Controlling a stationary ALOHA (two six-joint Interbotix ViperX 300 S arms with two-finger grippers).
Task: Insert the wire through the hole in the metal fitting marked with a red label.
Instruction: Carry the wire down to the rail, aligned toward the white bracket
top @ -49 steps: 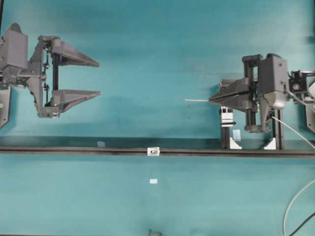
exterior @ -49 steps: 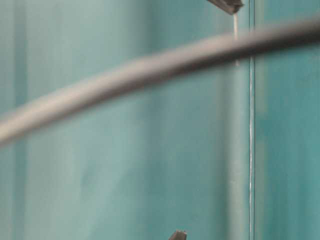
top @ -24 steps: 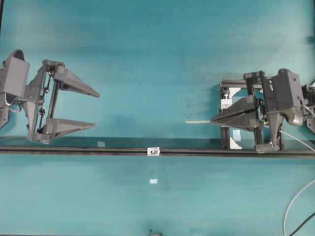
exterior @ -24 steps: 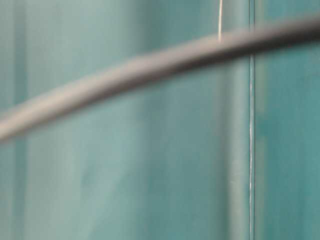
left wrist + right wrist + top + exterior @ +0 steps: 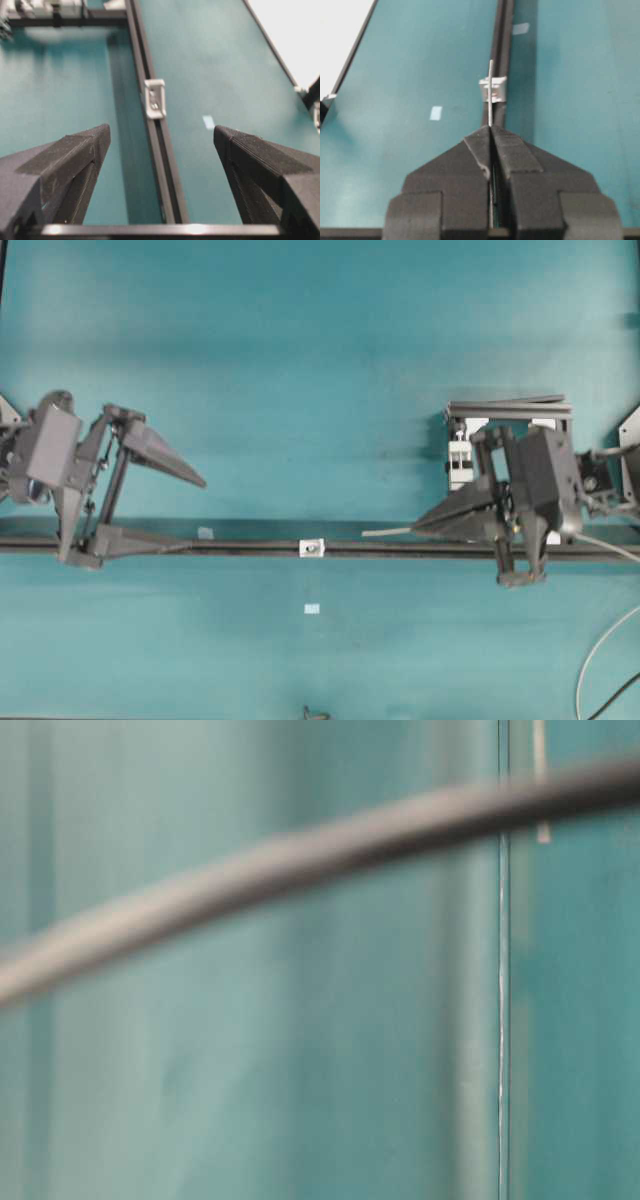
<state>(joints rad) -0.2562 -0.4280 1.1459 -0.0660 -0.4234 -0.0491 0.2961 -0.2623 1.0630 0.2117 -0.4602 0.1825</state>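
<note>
From above, the wide-open left gripper (image 5: 190, 512) straddles the black rail (image 5: 240, 547) on the teal table (image 5: 320, 360), while the right wrist view also shows the right gripper (image 5: 491, 131), clamped on the wire (image 5: 491, 92), lined up with the metal fitting (image 5: 493, 89) on that rail.

Left tool (image 5: 195, 512) wide open, right tool (image 5: 418, 528) clamped shut, tips facing.
</note>
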